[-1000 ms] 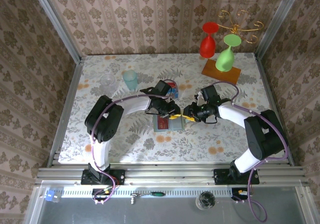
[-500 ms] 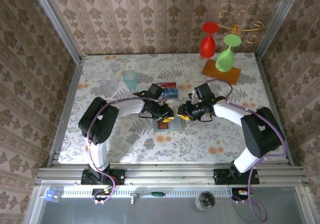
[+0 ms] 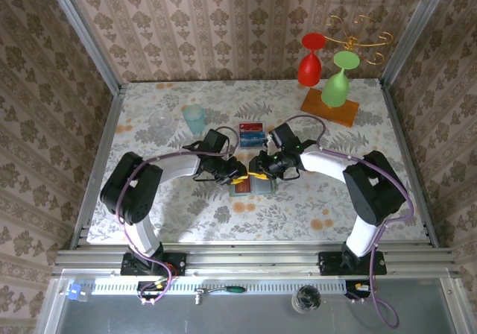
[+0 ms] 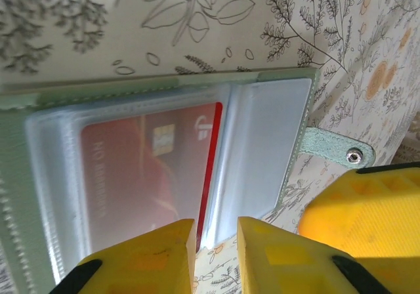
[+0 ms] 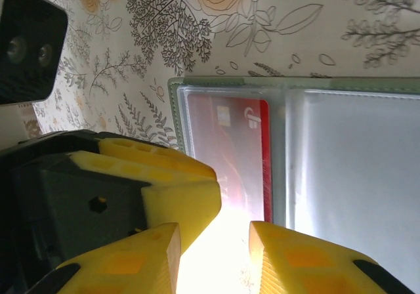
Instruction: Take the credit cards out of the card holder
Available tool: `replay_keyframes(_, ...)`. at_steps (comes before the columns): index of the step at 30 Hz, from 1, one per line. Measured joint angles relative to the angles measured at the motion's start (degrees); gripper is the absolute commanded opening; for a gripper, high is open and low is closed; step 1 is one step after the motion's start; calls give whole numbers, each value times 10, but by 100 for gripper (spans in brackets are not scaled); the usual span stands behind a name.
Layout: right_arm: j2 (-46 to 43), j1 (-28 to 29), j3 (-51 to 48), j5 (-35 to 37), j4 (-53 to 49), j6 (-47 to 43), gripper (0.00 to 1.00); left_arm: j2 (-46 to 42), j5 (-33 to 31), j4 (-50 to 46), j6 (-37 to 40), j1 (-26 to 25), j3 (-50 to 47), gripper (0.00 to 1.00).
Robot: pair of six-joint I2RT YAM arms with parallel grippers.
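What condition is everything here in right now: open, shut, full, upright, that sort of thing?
card holder: open, lying flat on the table.
red card: inside a clear sleeve.
left gripper: jaws slightly apart, holding nothing.
right gripper: jaws slightly apart, holding nothing.
red glass: upside down.
green glass: upside down.
teal cup: upright.

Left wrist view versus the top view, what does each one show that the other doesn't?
Left wrist: the snap tab and the card chip under clear sleeves. Top: a red goblet, a green goblet, a teal cup. Both: the open holder with its red card, and yellow fingers at its edge.
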Motion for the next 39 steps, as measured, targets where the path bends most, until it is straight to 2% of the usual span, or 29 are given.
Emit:
replay_keyframes(9,47,25,45,11,-3,2,32,-52,1,16,0,26,-56,24)
replay_keyframes(22,50,29,49,19,-21,2,32,-47,14,35,0,36,-64,21)
replay_keyframes(32,67,29,52,29,-33,-5,31,-19,15,36,7,36,-64,6)
replay_keyframes(39,78,29,53,29,-33,-5,31,-18,3,12,29,36,-57,3)
